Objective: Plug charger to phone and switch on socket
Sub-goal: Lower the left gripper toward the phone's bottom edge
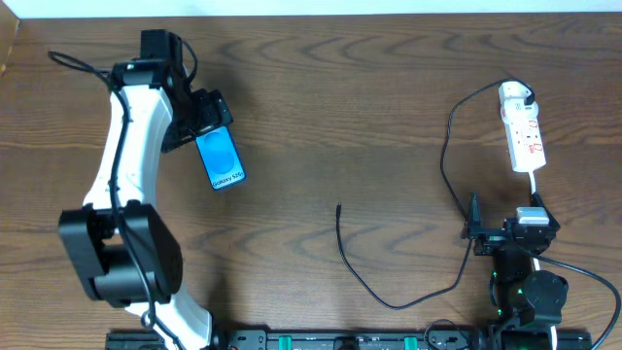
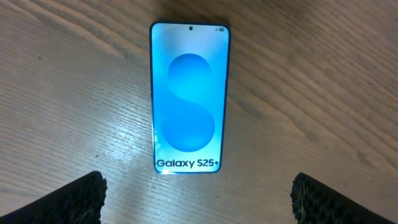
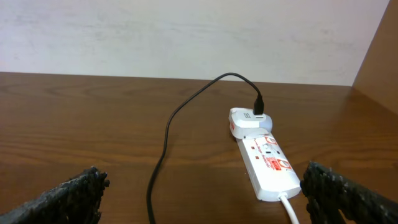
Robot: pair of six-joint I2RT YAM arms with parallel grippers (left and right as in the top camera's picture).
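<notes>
Phone (image 1: pixel 223 160): lies flat on the table (image 1: pixel 389 97), screen up, lit cyan with a darker blue S-shaped figure and "Galaxy S25+" along its lower end. It sits on the left half of the table, slightly tilted in the overhead view. In my left wrist view it lies lengthwise in the centre, straight ahead of my left gripper (image 2: pixel 199 196). That gripper's two fingers are spread wide, one at each lower corner of the view, both clear of the phone.

Charger (image 3: pixel 166 134): black cable, with its white adapter (image 3: pixel 249 121) seated in the far end of the socket (image 3: pixel 270 165). From the adapter the cable arcs up, drops to the table and runs back toward my right arm. Overhead, it loops along the near side and ends in the plug tip (image 1: pixel 338 208). The tip lies loose near the table's middle, well apart from the phone.

Socket: white strip on the right side of the table, red markings on top, white cord (image 3: pixel 291 208) leaving its near end. Switch position is too small to read; I cannot tell on from off.

Right gripper (image 3: pixel 208 199): open wide, fingers at both lower corners of the wrist view. It is aimed at the socket and sits short of the strip.
</notes>
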